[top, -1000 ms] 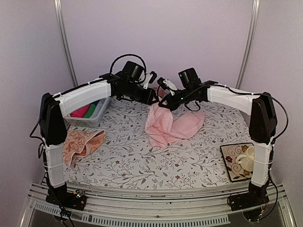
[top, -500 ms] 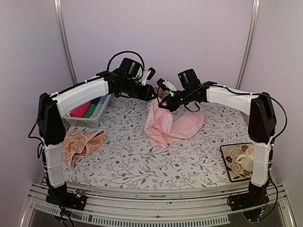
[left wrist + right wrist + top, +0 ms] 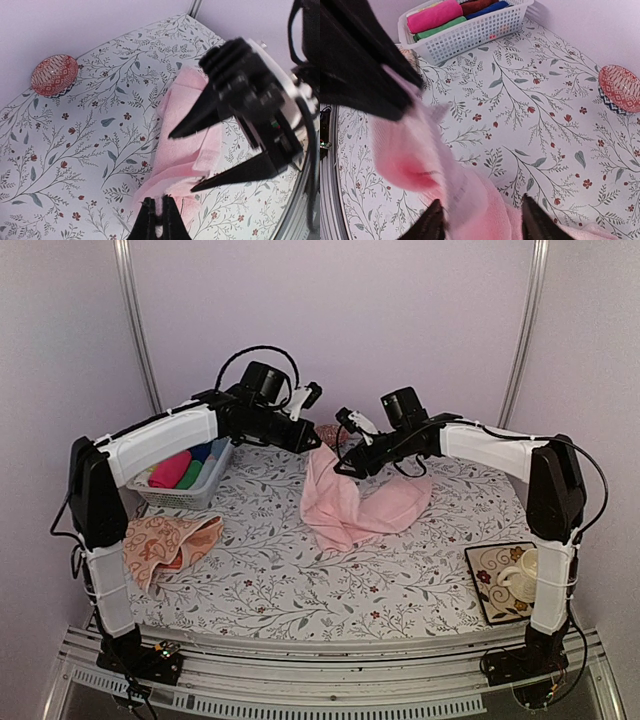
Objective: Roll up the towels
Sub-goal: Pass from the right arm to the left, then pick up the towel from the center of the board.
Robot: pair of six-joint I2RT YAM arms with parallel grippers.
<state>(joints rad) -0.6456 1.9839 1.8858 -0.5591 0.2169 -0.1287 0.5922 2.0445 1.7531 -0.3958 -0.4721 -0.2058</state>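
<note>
Towels, left to right. The peach patterned towel (image 3: pixel 165 545) lies crumpled at the near left of the tabletop (image 3: pixel 300 590), just in front of the basket (image 3: pixel 200 485) of rolled cloths. The left end effector (image 3: pixel 159 220) is closed, pinching an edge of the pink towel (image 3: pixel 350 502). That edge is raised, and the rest lies bunched at the centre, towards the far side. The right end effector (image 3: pixel 482 220) stands open over the same cloth, gripping nothing. A tray (image 3: pixel 495 580) with a cup (image 3: pixel 520 575) sits at the near right.

The step appears to be spreading the pink towel before rolling. It would be done well by keeping the pinch firm, having the right end effector take a second edge, and drawing the cloth taut and flat, clear of the far red bowl (image 3: pixel 54 75).

No brand, label or writing is legible.
</note>
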